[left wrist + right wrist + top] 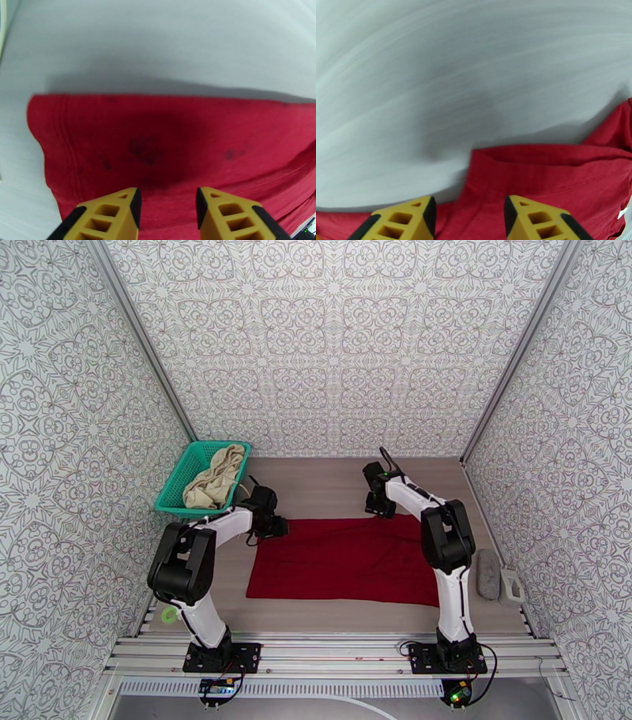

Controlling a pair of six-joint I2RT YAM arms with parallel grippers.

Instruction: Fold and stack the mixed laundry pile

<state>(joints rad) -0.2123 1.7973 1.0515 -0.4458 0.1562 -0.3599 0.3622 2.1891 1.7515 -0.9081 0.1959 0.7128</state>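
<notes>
Patterned walls close in a pale wood-grain tabletop (332, 477) on three sides. The dark red shirt (347, 560) lies flattened into a rough rectangle across the middle of the tabletop, its long side parallel to the near edge. The cream-beige garment (213, 477) is heaped, unfolded, in the teal mesh basket (175, 485) at the far left corner.

The left gripper (168, 197) hangs low over the shirt's far left corner. Its jaws stand partly open with nothing between them, and red cloth lies flat underneath. The right gripper (470, 205) sits at the shirt's far edge, right of the middle, jaws also partly open and empty. There the cloth's edge turns over into a loose flap, with bare tabletop just beyond.

By my reading, both arms are lined up to pinch the far edge for a fold toward the near edge.

- **Right side:** This is the weaker one. The jaws straddle the very border of the fabric, so closing could catch only the turned flap or nothing at all.
- **Left side:** The jaws could take only the top layer and pull the existing fold open.
- **Both together:** If one side is gripped and the other missed, lifting would skew the rectangle and drag it.

The cream garment has not been dealt with, so most of the task remains.
</notes>
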